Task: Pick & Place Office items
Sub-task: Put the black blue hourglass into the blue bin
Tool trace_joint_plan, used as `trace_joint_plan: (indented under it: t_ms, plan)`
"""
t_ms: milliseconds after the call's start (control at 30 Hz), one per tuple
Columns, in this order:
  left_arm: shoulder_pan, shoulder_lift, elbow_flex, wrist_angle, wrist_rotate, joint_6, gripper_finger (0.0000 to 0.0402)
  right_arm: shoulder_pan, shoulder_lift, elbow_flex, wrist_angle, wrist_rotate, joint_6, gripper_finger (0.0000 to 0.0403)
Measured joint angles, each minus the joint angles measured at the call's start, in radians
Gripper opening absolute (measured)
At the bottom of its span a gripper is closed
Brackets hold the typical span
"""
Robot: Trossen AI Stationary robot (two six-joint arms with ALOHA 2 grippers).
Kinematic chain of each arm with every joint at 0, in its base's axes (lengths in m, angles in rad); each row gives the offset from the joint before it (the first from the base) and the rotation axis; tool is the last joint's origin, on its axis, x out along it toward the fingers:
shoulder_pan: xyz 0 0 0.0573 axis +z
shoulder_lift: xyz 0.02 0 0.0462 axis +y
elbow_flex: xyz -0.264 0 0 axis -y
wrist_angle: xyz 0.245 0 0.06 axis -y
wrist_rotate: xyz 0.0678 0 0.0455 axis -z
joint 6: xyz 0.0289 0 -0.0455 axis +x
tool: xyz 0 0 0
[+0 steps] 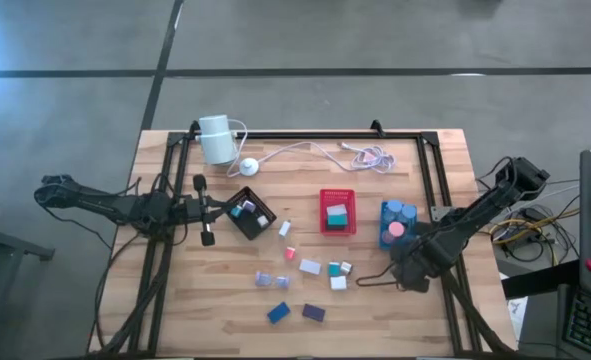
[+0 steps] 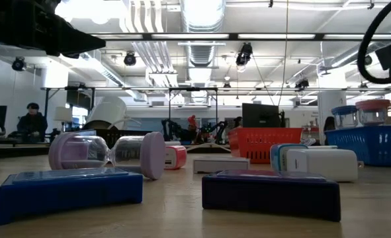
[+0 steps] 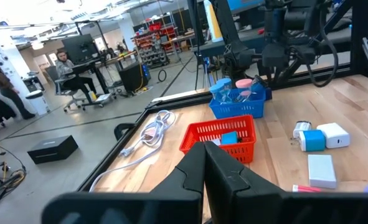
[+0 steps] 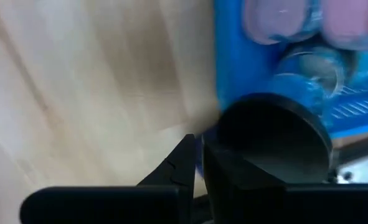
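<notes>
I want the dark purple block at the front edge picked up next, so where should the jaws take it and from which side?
Take the dark purple block across its short width, coming straight down from above. It lies flat and low on the table, so its long side faces give the best purchase. The blue block beside it stands apart, leaving room. Likely the right gripper, shut now, is nearer.

Left gripper (image 3: 203, 163), fingers pressed together, before red basket (image 3: 203, 135) holding teal block (image 3: 229, 138); blue basket (image 3: 233, 109) of capped cylinders behind it, white cable (image 3: 147, 138) beside it, white blocks (image 3: 324, 155) on its other side.
</notes>
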Motion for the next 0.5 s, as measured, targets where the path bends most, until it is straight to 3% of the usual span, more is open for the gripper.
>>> trace_joint_plan:
  t_ms: [500]
  plan:
    - [0.000,0.000,0.000,0.000,0.000,0.000,0.0010,0.000,-0.047,0.011,-0.108,0.100,0.106,0.0022]
